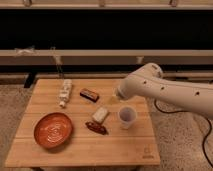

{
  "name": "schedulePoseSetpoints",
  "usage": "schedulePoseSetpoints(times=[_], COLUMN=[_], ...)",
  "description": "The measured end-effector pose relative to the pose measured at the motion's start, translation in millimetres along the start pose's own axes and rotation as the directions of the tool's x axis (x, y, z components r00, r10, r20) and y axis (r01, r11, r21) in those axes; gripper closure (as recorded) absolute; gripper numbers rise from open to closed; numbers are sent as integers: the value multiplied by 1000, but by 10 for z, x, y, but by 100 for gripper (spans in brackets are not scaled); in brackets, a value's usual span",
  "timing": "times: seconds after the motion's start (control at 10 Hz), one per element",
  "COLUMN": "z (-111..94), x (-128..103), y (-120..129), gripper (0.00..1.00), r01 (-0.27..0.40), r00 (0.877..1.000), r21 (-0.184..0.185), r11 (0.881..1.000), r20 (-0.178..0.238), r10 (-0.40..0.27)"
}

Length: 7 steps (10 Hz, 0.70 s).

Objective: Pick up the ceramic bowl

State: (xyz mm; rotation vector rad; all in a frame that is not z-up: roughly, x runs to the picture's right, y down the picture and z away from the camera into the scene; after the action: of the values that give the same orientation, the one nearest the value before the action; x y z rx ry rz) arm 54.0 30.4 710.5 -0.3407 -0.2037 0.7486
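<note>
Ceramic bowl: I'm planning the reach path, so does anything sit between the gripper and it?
The gripper hangs over the right half of the table, just behind the cup. A pale packet and a dark red packet lie between it and the bowl. Both are low, so passing over them looks feasible.

1. A wooden table [80,150] stands on a speckled floor.
2. The ceramic bowl [53,130] sits upright at the table's front left.
3. A translucent white cup [127,116] stands right of centre, well apart from the bowl.
4. A white packet [100,114] and a dark red wrapper [96,128] lie between them.
5. A white bottle [65,92] and a brown bar [89,94] lie further back.
6. The white arm [170,90] reaches in from the right; its gripper [118,97] hangs above the table behind the cup, far from the bowl.
</note>
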Motion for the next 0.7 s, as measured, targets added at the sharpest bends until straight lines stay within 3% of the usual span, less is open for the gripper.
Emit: schedulePoseSetpoints(times=[0.5, 0.7], z=[0, -35], x=[3, -48], y=[4, 103], gripper=[36, 36], r01=[1, 42], r00=[1000, 999], r21=[0, 0], r11=[1000, 999], r20=[0, 7], r10=[-1, -42])
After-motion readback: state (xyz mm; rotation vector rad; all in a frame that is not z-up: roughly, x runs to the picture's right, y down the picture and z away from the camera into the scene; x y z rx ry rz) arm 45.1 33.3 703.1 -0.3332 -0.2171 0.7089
